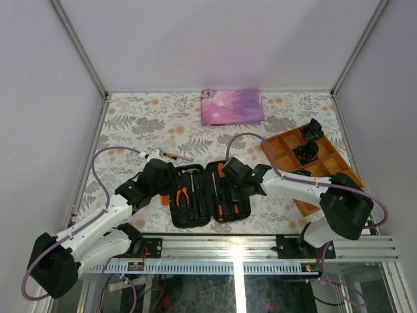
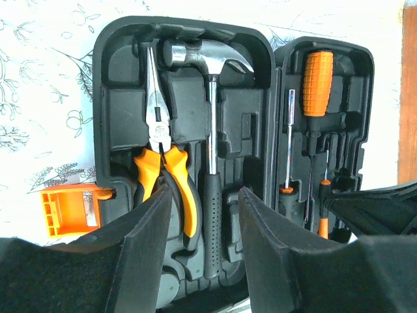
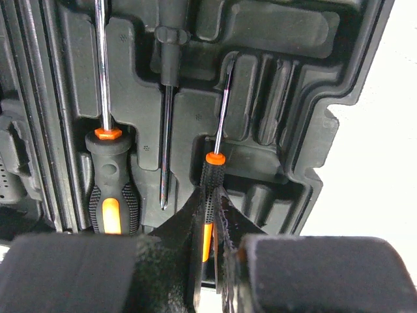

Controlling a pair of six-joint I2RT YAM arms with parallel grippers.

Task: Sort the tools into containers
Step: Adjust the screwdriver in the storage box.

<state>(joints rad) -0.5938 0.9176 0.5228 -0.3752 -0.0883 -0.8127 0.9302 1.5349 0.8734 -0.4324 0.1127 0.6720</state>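
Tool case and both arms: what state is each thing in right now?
black clamshell tool case: open flat.
metal-headed black-handled hammer: seated in left half.
orange-handled pliers: shut, seated beside hammer.
slim orange-and-black screwdriver: handle gripped, in right half.
left fingers: open, empty, above case.
right fingers: shut on slim screwdriver.
pink-purple cloth: folded.

Matt black plastic case (image 2: 124, 98), polished metal hammer head (image 2: 195, 55), knurled black-orange screwdriver handle (image 3: 208, 179)
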